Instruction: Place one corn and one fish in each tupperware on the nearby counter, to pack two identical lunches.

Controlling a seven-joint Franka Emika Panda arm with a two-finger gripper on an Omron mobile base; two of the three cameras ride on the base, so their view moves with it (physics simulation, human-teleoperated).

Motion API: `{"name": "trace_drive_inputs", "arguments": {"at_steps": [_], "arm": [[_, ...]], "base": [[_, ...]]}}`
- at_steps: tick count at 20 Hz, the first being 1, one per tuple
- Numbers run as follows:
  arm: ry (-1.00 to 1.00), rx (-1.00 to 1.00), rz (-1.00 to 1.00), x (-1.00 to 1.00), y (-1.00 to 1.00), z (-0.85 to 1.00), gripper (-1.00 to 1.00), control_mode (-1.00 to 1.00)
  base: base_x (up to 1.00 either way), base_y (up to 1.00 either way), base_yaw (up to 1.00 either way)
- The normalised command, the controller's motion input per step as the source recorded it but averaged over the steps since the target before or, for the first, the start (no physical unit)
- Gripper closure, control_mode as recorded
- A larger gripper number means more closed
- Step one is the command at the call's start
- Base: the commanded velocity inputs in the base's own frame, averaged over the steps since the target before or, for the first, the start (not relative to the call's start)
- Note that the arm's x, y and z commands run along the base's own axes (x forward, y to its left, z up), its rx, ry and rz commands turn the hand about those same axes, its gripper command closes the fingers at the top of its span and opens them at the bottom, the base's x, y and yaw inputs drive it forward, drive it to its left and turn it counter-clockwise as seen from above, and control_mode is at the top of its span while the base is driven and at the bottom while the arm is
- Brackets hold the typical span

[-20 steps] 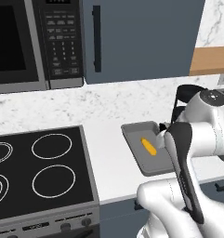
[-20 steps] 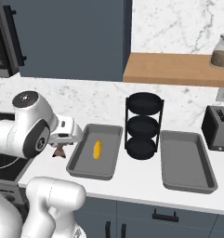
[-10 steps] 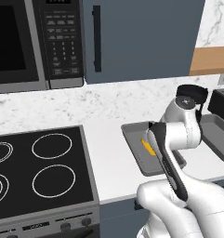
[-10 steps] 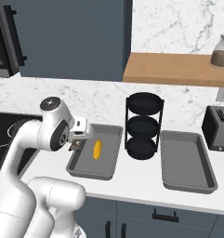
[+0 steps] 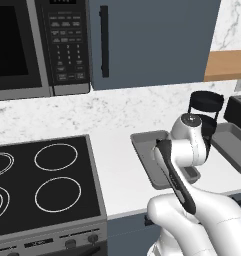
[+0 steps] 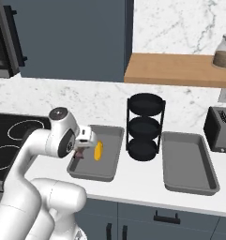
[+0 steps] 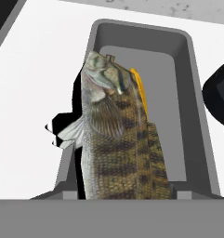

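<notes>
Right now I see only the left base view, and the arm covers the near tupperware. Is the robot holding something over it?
Observer: Yes. In the hand view it holds a fish, hanging above that tupperware.
Operator: Is a corn in it already?
Observer: Yes. The right base view shows one corn lying on its floor, beside the hanging fish.
Operator: My view cuts off the other tupperware. What is in it?
Observer: The right base view shows the whole of the other tupperware, past the black rack. I see no corn and no fish in it.
</notes>
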Motion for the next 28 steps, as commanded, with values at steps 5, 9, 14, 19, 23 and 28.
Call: {"name": "trace_drive_inputs", "arguments": {"at_steps": [5, 9, 14, 19, 23, 28], "arm": [[0.0, 0.0, 0.0, 0.26, 0.0, -0.4, 1.0, -1.0], [0.0, 0.0, 0.0, 0.25, 0.0, -0.39, 1.0, -1.0], [0.0, 0.0, 0.0, 0.25, 0.0, -0.38, 1.0, -1.0], [0.0, 0.0, 0.0, 0.22, 0.01, -0.39, 1.0, -1.0], [0.0, 0.0, 0.0, 0.14, 0.01, -0.42, -1.0, -1.0], [0.0, 0.0, 0.0, 0.11, 0.0, -0.33, -1.0, -1.0]], "base": [[0.0, 0.0, 0.0], [0.0, 0.0, 0.0], [0.0, 0.0, 0.0], [0.0, 0.0, 0.0], [0.0, 0.0, 0.0], [0.0, 0.0, 0.0]]}}
